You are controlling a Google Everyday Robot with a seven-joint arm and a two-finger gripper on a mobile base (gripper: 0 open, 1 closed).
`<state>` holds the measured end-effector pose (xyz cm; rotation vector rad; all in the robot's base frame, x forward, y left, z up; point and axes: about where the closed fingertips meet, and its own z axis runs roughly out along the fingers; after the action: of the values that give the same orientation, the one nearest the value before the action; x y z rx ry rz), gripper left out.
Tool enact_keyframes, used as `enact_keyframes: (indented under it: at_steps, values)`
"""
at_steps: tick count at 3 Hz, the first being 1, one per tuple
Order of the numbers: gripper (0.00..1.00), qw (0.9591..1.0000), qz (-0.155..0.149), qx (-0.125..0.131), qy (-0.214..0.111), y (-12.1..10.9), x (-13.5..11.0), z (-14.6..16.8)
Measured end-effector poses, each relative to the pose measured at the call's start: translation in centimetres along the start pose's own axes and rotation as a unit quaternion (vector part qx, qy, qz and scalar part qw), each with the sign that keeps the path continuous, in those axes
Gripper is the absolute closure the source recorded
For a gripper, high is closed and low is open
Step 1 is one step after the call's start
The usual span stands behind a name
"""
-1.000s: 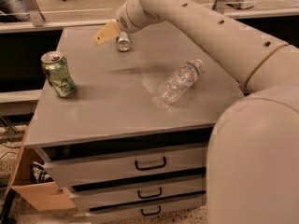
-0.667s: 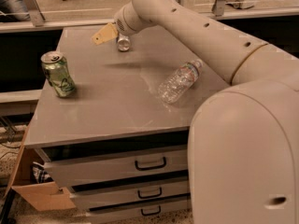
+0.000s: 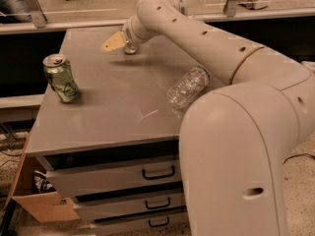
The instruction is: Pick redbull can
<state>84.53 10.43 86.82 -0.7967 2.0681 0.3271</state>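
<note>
The redbull can (image 3: 131, 48), slim and silver with a shiny round end, lies at the far middle of the grey cabinet top (image 3: 113, 107). My gripper (image 3: 113, 42), tan at its tip, is right at the can, low over the surface, with the tip pointing left past it. My wrist covers most of the can, so only its lower end shows. I cannot tell whether the gripper touches the can.
A green can with a silver top (image 3: 60, 77) stands at the left edge. A clear plastic water bottle (image 3: 187, 86) lies on its side at the right, partly hidden behind my arm (image 3: 236, 132). Drawers (image 3: 157, 172) are below the front edge. A cardboard box (image 3: 44, 205) sits on the floor at left.
My gripper has dropped slightly lower at the redbull can, and my arm has swung to fill more of the right foreground. The cans and the bottle have not moved.
</note>
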Motion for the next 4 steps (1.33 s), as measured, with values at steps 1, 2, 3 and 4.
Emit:
enact_keyframes:
  at_steps: [1,2,3,4]
  values:
    - [0.18,0.9997,0.003,0.022,0.003,-1.4,1.0,0.3]
    - [0.42,0.9992,0.002,0.039,0.002,-2.4,1.8,0.1]
    - [0.72,0.9986,-0.020,0.045,-0.019,-2.2,0.9,-1.3]
    - [0.96,0.9961,-0.059,0.034,-0.055,-0.8,-1.1,-3.6]
